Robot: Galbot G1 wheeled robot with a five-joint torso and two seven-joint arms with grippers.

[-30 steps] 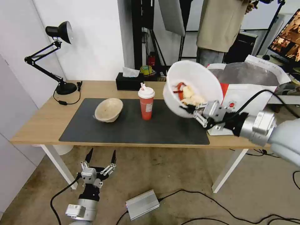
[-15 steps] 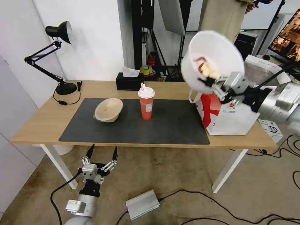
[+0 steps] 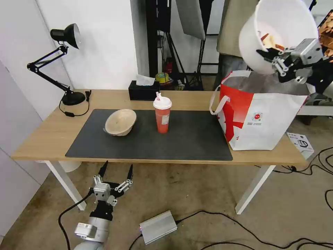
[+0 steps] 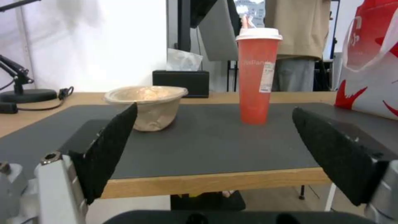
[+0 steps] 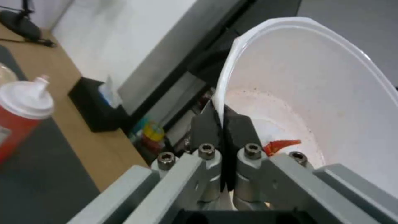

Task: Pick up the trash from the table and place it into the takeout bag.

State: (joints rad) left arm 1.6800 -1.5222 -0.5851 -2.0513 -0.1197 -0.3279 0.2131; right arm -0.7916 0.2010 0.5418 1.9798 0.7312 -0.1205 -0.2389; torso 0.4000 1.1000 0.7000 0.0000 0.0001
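Your right gripper [image 3: 269,55] is pinched shut on the rim of the white bowl [image 3: 277,27], holding it tilted, scraps inside, high over the open bag [image 3: 258,114] at the right end of the counter [image 3: 45,139]. Nothing looks bagged yet: the bowl needs lowering and letting go, while the cup [image 3: 162,114] and beige bowl [image 3: 120,122] wait on the mat [image 3: 187,139]. Your left gripper [image 3: 116,170] hangs wide open and empty, below the counter's near edge.

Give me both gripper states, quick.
Left gripper: open, empty, low in front of the table.
Right gripper: shut on the white bowl rim, above the bag.
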